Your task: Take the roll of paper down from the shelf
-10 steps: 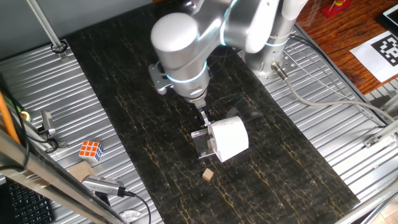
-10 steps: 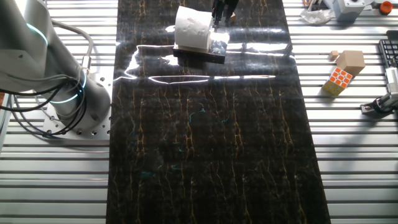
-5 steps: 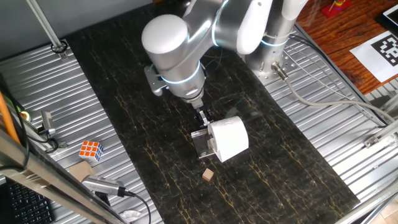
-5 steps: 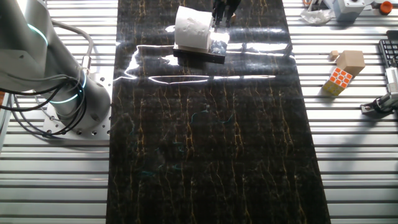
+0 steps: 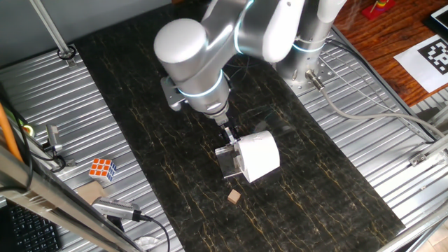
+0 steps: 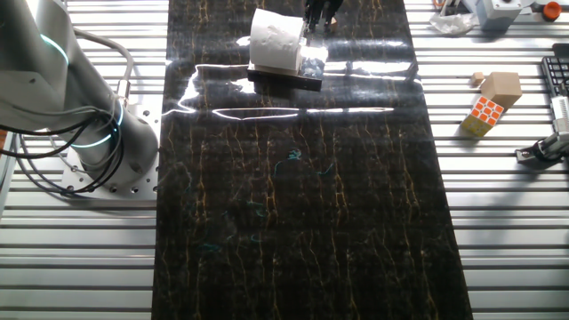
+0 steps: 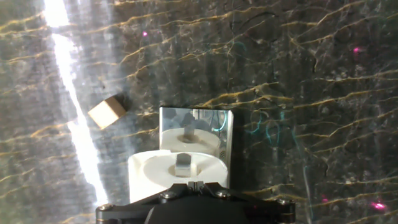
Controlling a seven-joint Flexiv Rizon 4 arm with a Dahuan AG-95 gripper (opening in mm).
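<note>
Directly below my wrist, my gripper (image 5: 230,134) hangs just beside the roll of paper (image 5: 258,155), on the side nearer my arm; my fingers are pressed together. That white roll sits on the shelf (image 5: 229,162), a mirror-like stand whose shiny flat top (image 7: 198,127) shows bare just past the roll (image 7: 177,177) in the hand view. Beyond the shelf's far edge, off to one side, a small tan wooden cube (image 7: 106,112) lies on the dark marbled tabletop (image 5: 140,112), apart from the stand. Farther out, off the dark surface on the ribbed metal, rest a colourful puzzle cube (image 5: 102,169) and a cardboard block (image 6: 500,87).
</note>
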